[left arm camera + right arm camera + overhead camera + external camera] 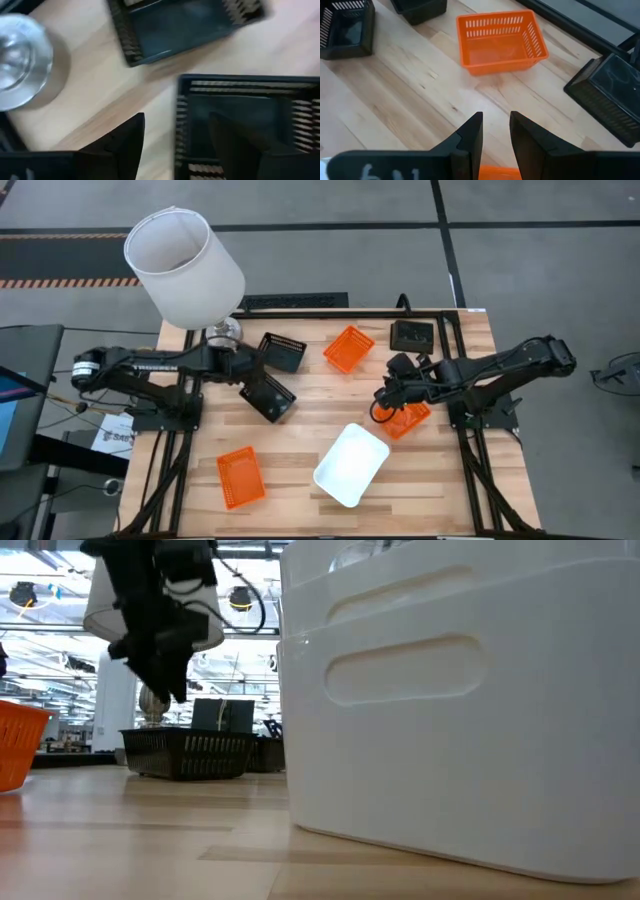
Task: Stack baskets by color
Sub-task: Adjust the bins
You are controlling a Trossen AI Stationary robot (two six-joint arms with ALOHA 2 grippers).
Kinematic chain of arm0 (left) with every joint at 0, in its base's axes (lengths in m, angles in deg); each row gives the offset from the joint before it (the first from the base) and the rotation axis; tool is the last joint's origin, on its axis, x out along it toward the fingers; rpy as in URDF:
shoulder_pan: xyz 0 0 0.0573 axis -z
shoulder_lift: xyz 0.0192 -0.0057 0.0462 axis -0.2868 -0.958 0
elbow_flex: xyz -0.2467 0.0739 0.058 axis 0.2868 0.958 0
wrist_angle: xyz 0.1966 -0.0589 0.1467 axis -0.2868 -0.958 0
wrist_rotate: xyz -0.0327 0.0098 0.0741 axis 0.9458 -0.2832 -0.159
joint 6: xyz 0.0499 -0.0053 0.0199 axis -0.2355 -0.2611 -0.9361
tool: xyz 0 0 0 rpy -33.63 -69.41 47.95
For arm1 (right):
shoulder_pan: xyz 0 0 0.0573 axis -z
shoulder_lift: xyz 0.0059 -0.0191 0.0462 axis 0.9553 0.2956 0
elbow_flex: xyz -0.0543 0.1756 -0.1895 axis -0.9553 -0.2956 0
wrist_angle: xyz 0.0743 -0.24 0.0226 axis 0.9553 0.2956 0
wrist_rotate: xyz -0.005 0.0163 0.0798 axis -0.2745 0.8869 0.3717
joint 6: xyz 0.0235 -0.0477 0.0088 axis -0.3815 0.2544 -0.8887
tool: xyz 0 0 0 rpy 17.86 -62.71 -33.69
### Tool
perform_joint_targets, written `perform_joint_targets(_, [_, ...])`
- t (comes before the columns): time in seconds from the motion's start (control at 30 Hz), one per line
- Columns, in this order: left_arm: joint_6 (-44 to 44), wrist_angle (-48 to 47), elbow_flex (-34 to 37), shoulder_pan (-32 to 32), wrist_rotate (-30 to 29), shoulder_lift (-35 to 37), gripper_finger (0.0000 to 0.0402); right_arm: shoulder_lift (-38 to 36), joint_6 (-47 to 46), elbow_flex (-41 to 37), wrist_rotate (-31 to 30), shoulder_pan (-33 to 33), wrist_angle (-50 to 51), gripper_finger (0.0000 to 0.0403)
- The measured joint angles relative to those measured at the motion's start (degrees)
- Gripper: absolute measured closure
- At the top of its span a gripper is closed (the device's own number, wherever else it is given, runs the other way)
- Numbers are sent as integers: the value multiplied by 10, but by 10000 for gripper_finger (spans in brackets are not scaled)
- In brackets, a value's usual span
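Two black baskets [283, 350] [268, 397] lie at the table's left centre, and a third [412, 335] sits at the far right. My left gripper [252, 376] hangs open above the nearer one [240, 105], one finger [235, 145] over its inside and the other [125, 145] over bare wood. In the low view it [170, 680] is clear of the basket's rim [190, 735]. Orange baskets rest far centre [348, 348] and near left [240, 477]. My right gripper [385, 395] stands open by a narrow gap [496, 117] over a third orange basket [408, 418].
A white basket [350, 463] lies near the table's front centre and fills the right half of the low view [460, 690]. A large white lampshade [185, 265] overhangs the far left corner, with its shiny base [20, 60] close by my left gripper. There is bare wood [310, 405] between the arms.
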Motion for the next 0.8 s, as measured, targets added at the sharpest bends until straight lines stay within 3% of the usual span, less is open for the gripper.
perform_joint_targets(0.13, [4, 8, 15, -34, 13, 0, 194, 0, 0, 0, 0, -4, -4, 282])
perform_joint_targets(0.7, [7, 16, 15, -43, 9, 3, 194, 0, 71, 0, -1, 6, -49, 282])
perform_joint_targets(0.8, [-14, 16, 15, -64, 32, 3, 194, 0, 75, 0, -2, 6, -50, 282])
